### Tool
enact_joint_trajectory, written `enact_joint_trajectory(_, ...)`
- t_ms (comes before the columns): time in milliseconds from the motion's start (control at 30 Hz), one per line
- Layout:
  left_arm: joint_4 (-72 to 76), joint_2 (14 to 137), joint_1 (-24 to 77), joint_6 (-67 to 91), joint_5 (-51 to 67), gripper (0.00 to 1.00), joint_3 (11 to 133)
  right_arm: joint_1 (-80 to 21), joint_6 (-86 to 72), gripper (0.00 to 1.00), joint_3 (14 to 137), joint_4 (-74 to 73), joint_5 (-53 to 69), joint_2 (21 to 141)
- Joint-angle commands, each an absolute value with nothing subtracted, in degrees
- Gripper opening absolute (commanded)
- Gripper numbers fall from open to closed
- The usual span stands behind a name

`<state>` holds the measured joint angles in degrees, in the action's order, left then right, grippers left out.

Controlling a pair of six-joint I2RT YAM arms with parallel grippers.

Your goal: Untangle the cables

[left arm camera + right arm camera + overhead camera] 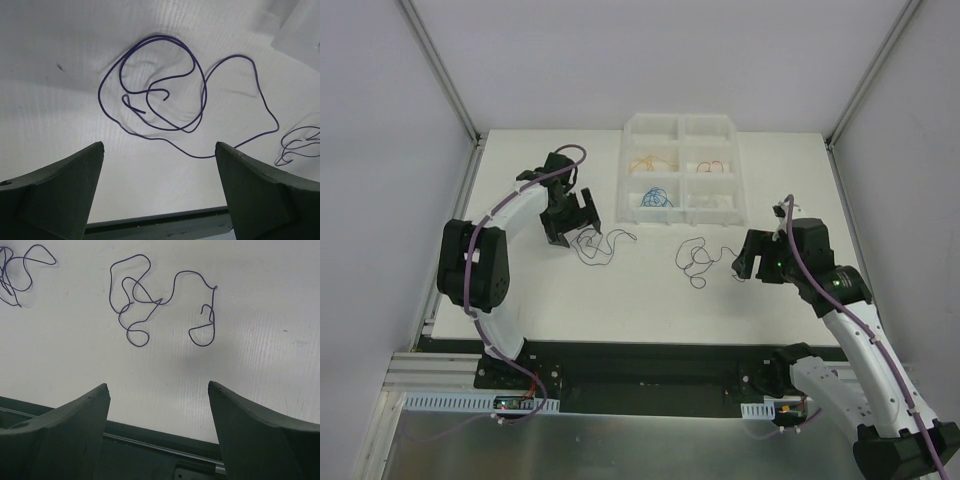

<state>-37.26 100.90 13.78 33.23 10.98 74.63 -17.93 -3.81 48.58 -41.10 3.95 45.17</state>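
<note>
— Looking from overhead: released left claw [572, 222] above the left purple cable [603, 247], left of the desk's [620, 310] centre; released right claw [745, 266] beside the right purple cable [695, 262].
— And along the far edge?
— Tray [682, 122] with orange strand [650, 160], red strand [712, 165] and blue strand [657, 197] in separate compartments.
— Left wrist?
— Fingers [75, 170] spread wide, curled cable flat beyond.
— Right wrist?
— Likewise spread, looped cable lying ahead.

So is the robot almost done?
Nearly. Orange cable, red cable and blue cable sit in separate tray compartments. Left purple cable and right purple cable lie apart on the table. Left gripper and right gripper are open, empty. Probably left: traying those two.
</note>
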Motion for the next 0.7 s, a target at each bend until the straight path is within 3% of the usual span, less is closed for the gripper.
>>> enact_joint_trajectory(0,-40.7,102.4,12.4,36.6,7.2,0.93,75.9,-18.1,-3.5,0.82,50.7,-42.4,3.4,43.5)
enact_joint_trajectory(267,-41.7,108.6,12.4,46.7,11.2,0.86,77.3,-18.2,-3.7,0.82,50.0,-43.7,2.5,41.3)
enact_joint_trajectory(467,-41.7,110.4,13.3,51.9,12.0,0.66,76.1,-18.2,-4.2,0.82,49.6,-43.9,1.9,40.3)
enact_joint_trajectory(667,-41.6,112.2,14.9,53.0,11.3,0.37,76.5,-18.1,-3.9,0.82,49.7,-44.0,2.0,40.1)
